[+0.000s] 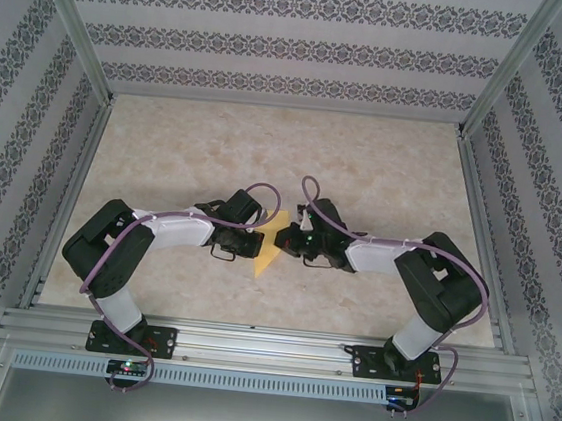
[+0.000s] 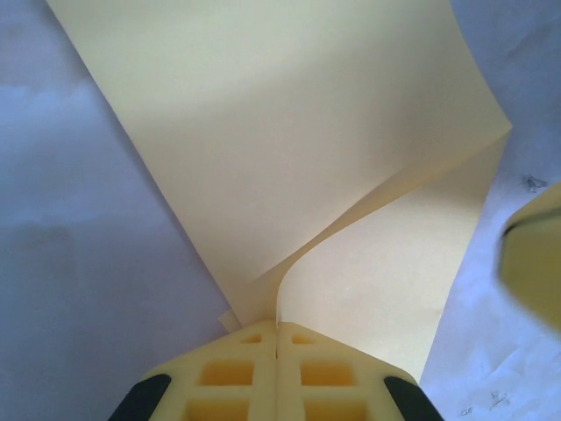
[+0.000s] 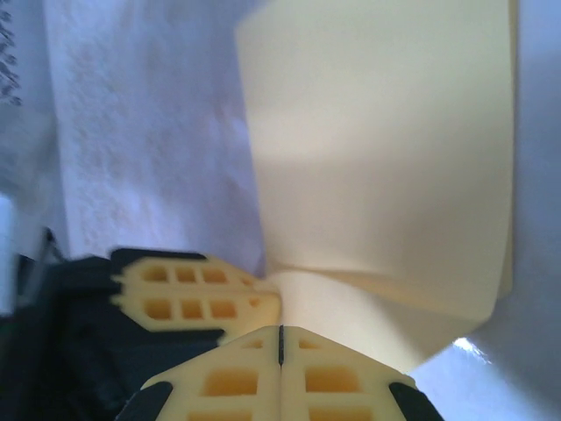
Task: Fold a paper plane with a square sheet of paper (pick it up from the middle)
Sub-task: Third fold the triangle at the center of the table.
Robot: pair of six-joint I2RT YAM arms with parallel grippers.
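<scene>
Nearest us, our left arm's fingers (image 2: 277, 338) and right arm's fingers (image 3: 280, 338) meet tip to tip. Each pair is clamped together, only the left on the thin yellow square sheet of paper (image 1: 269, 249), mid beige marbled worktop (image 1: 266, 159). Its length runs near-to-far between them, equally close to both arms.

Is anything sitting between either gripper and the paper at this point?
Nothing visible does. The left gripper is shut on the paper where its curled layers meet, and the right gripper is shut on nothing, close beside the left one.
</scene>
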